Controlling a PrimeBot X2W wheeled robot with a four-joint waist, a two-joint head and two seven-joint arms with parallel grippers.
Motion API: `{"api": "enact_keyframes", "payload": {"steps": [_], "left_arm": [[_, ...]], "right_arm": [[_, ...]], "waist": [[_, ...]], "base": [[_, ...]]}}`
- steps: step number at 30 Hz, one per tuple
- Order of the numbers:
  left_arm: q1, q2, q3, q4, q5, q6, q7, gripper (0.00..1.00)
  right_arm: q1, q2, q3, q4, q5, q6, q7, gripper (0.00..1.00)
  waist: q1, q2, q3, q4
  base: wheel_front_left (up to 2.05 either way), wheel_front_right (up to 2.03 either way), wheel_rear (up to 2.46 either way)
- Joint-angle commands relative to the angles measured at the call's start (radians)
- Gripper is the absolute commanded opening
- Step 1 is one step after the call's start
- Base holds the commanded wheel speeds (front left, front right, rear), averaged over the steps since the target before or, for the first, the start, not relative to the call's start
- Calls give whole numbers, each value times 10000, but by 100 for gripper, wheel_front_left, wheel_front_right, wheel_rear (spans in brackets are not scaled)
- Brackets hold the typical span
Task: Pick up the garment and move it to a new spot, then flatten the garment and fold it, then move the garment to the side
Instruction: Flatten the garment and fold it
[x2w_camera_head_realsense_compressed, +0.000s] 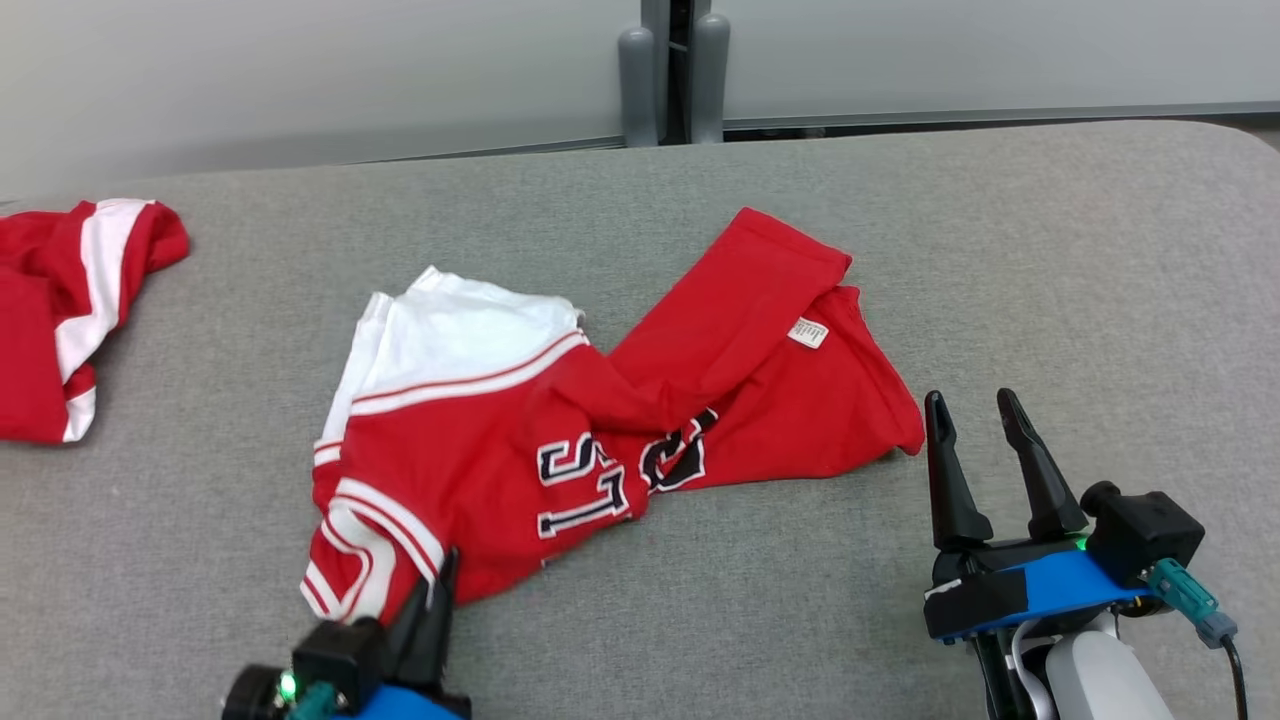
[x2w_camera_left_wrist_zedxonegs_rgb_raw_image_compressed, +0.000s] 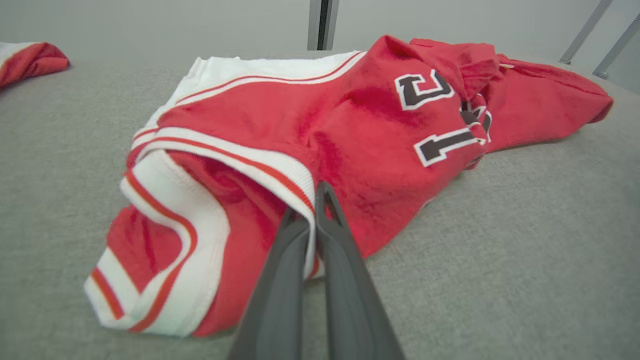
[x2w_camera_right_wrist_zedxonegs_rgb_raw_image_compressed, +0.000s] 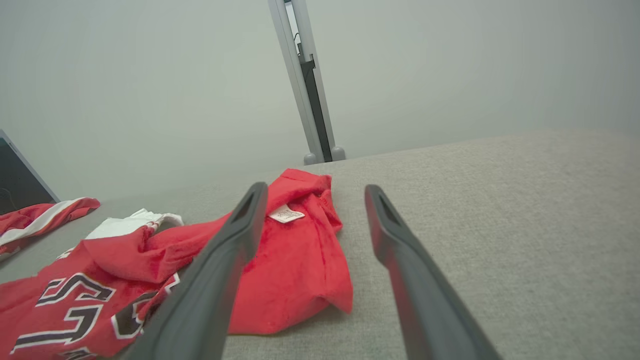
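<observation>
The garment (x2w_camera_head_realsense_compressed: 560, 420) is a red jersey with white trim and black-and-white lettering, lying crumpled on the grey padded table (x2w_camera_head_realsense_compressed: 1050, 300). It also appears in the left wrist view (x2w_camera_left_wrist_zedxonegs_rgb_raw_image_compressed: 360, 125) and the right wrist view (x2w_camera_right_wrist_zedxonegs_rgb_raw_image_compressed: 295, 255). My left gripper (x2w_camera_head_realsense_compressed: 440, 580) is at the jersey's near-left edge, shut on the white-trimmed hem (x2w_camera_left_wrist_zedxonegs_rgb_raw_image_compressed: 305, 200). My right gripper (x2w_camera_head_realsense_compressed: 975, 410) stands open just right of the jersey's right end, fingers apart with nothing between them (x2w_camera_right_wrist_zedxonegs_rgb_raw_image_compressed: 312, 192). A white label (x2w_camera_head_realsense_compressed: 807, 332) shows on the folded red flap.
A second red-and-white garment (x2w_camera_head_realsense_compressed: 70, 300) lies bunched at the table's far left edge. Two grey posts (x2w_camera_head_realsense_compressed: 672, 75) stand behind the table's far edge against a pale wall. Bare grey surface stretches right of the jersey and along the front edge.
</observation>
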Motion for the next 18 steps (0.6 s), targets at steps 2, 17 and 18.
{"api": "enact_keyframes", "payload": {"steps": [2,17,18], "left_arm": [[264,-51,-158,117,-98,-71,-32,0],[175,224,514,-1017,-99,370,-34,100],[72,312,598,-1114,-72,369,-34,100]], "right_arm": [[69,-5,-13,12,-20,-1,-9,100],[73,-5,-7,74,-11,-1,-9,100],[72,-5,-7,68,-8,-1,-9,100]], "waist": [[2,0,-25,100],[2,0,-33,41],[2,0,-20,20]], "base": [[0,0,0],[0,0,0],[0,0,0]]}}
